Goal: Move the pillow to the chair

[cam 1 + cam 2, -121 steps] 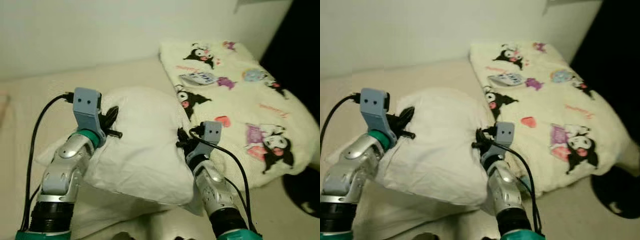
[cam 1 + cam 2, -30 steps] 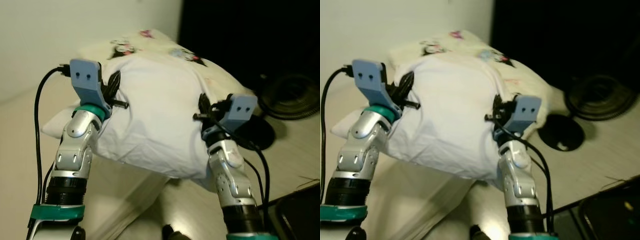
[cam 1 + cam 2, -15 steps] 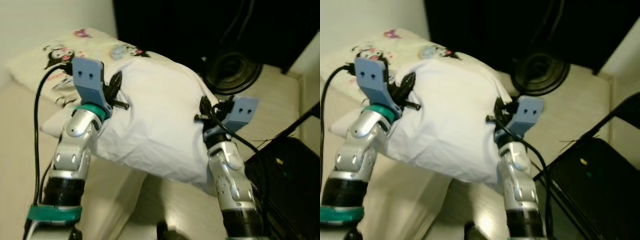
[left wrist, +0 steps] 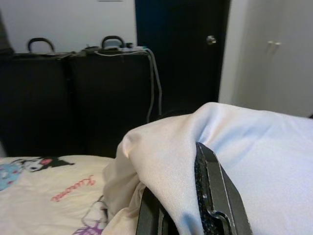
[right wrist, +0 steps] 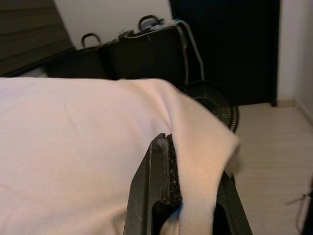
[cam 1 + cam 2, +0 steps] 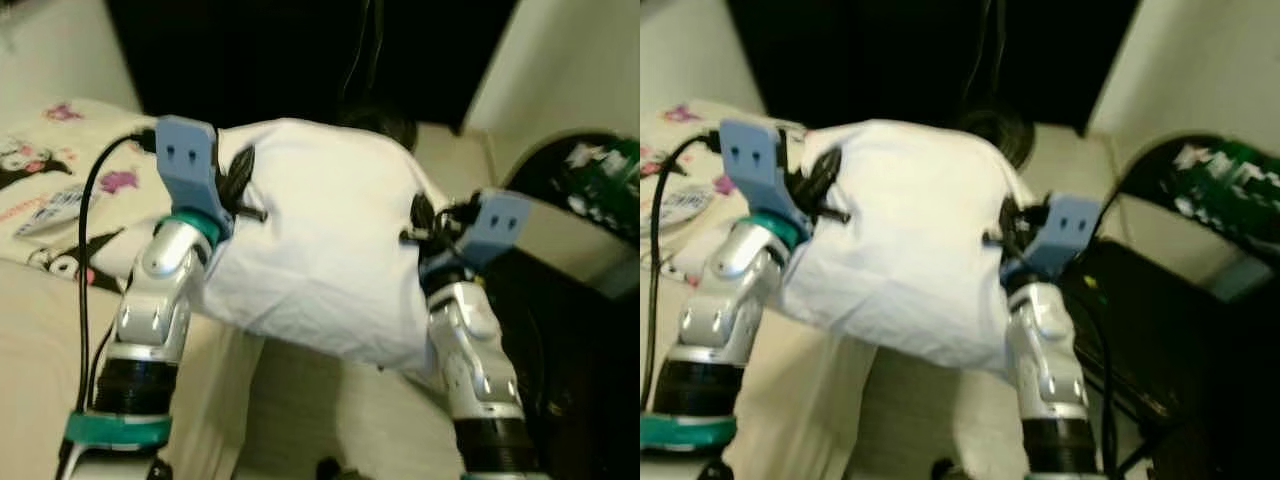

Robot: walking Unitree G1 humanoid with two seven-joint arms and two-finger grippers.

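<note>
I am holding the pillow [image 6: 320,230] aloft, left gripper [image 6: 238,190] and right gripper [image 6: 420,225] each pinching its cloth, above pale floor [image 6: 300,400] beside the blanket [image 6: 50,190], facing dark cases [image 4: 68,98].

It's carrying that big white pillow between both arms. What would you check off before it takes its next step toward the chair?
1. Left gripper clamped on the pillow: ok, cloth sits pinched between its fingers.
2. Right gripper clamped on the pillow: ok, cloth is folded between its fingers.
3. Pillow lifted off the bed: ok, it hangs between both arms.
4. Chair in sight: ok, I judge the dark rounded shape with green print at the right to be it, though blurred.
5. Chair seat free: cannot tell.
6. Path ahead: cannot tell, a fan and black cases stand nearby.
</note>
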